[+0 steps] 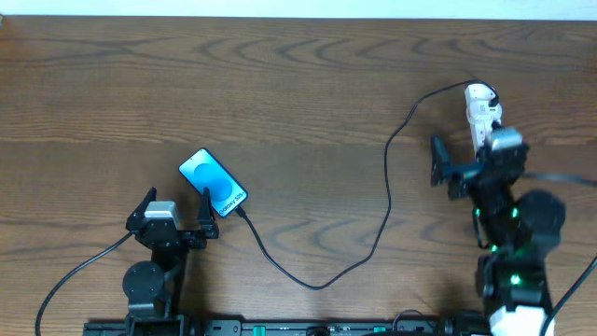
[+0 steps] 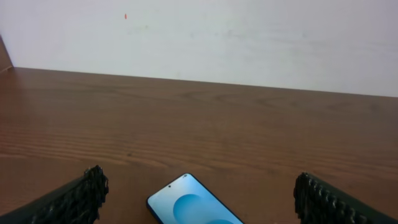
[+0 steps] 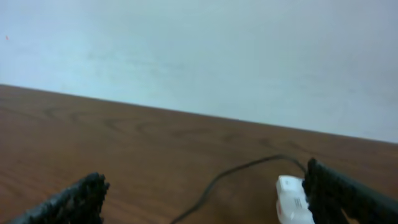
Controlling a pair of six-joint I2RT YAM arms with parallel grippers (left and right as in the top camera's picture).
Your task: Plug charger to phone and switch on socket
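Overhead, the phone (image 1: 213,184) lies screen up just ahead of the left gripper (image 1: 175,213), whose jaws stand wide apart and empty. The black charger cable (image 1: 317,283) meets the phone's end nearer the robot, though we cannot tell whether its tip is seated. The right gripper (image 3: 205,177) is likewise spread and empty, with the white socket (image 1: 480,105) just beside its right finger. We judge the risks to be a finger nudging the phone and dragging the tip loose, or a push sliding the socket instead of tipping its switch.
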